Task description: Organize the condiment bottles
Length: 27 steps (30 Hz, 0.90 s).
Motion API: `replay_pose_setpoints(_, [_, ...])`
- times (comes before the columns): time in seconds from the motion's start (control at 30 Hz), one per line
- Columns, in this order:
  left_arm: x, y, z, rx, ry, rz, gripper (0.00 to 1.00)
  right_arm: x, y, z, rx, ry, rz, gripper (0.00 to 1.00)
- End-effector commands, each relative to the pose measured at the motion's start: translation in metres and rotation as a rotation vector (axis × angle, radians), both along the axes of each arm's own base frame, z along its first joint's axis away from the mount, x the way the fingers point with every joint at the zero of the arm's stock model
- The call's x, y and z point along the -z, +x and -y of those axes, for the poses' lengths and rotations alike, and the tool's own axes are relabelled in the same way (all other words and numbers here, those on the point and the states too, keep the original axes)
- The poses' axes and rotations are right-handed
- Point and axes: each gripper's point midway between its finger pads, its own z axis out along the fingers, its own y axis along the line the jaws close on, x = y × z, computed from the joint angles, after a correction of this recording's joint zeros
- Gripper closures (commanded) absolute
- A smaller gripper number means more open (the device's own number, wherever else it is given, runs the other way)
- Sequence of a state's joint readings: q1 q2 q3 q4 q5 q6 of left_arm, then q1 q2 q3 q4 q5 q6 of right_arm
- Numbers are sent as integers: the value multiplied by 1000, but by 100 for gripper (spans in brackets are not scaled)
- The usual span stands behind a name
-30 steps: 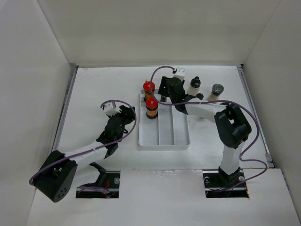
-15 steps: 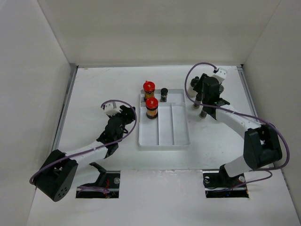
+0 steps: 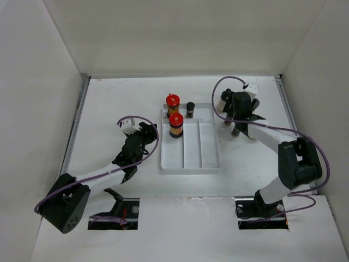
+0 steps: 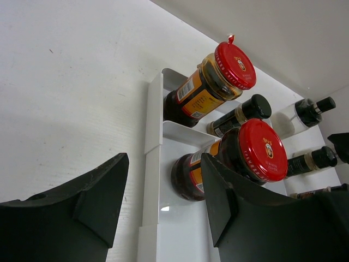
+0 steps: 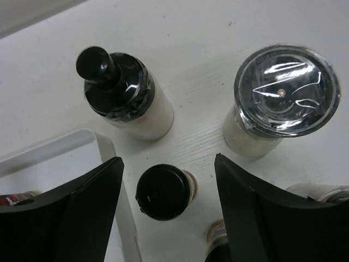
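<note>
Two arms reach over the white surface (image 3: 109,103). The left arm (image 3: 109,169) lies toward the left side of the white divided tray (image 3: 188,158), and the right arm (image 3: 272,139) stretches to the far right.

The left pincer (image 4: 163,164) sits just beside the tray's left wall, its jaws parted and holding nothing. The right pincer (image 5: 167,164) hangs with its jaws wide over a cluster of bottles standing on the surface to the right of the tray, and it grips none of them.

In the tray's left lane, the far red-capped bottle (image 3: 172,101) and the near red-capped bottle (image 3: 175,123) stand one behind the other. In the cluster, a clear-lidded bottle (image 5: 281,101) with whitish contents stands on the right. A pump-topped bottle (image 5: 122,98), also whitish, stands on the left. A small black-lidded bottle (image 5: 163,192) stands between the right pincer's fingers, apart from both. Another small dark-lidded bottle (image 3: 190,107) stands at the far end of the tray's middle lane.
</note>
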State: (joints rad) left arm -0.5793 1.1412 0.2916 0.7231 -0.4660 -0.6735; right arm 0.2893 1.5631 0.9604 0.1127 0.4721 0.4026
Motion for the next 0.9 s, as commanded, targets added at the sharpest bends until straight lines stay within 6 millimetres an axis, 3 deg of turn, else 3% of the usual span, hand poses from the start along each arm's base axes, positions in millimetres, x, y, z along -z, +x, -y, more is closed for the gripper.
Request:
replay_pose_setpoints(0.0, [-15,2,5,11,-41,48,46,3,5,-8,-27,-18,-25,28])
replay_pose_setpoints(0.2, [-16,1,4,11,-45,52,46,22,7,-12,-26,-23,-52,38])
replay_pose_setpoints(0.3, [-17,1,4,10,-41,56,46,13,10,-17,-35,-19,-5,47])
replay_pose_setpoints(0.4, [-16,1,4,9,-45,52,46,-6,12,-22,-40,-24,62,56])
replay_pose_setpoints(0.53, [-15,1,5,10,-37,51,46,-41,8,-28,-45,-26,150,59])
replay_pose_setpoints(0.7, [-15,2,4,8,-39,51,46,-83,9,-61,-128,18,252,59])
replay_pose_setpoints(0.87, [-17,2,1,0,-44,56,46,-81,30,-103,-218,39,246,59])
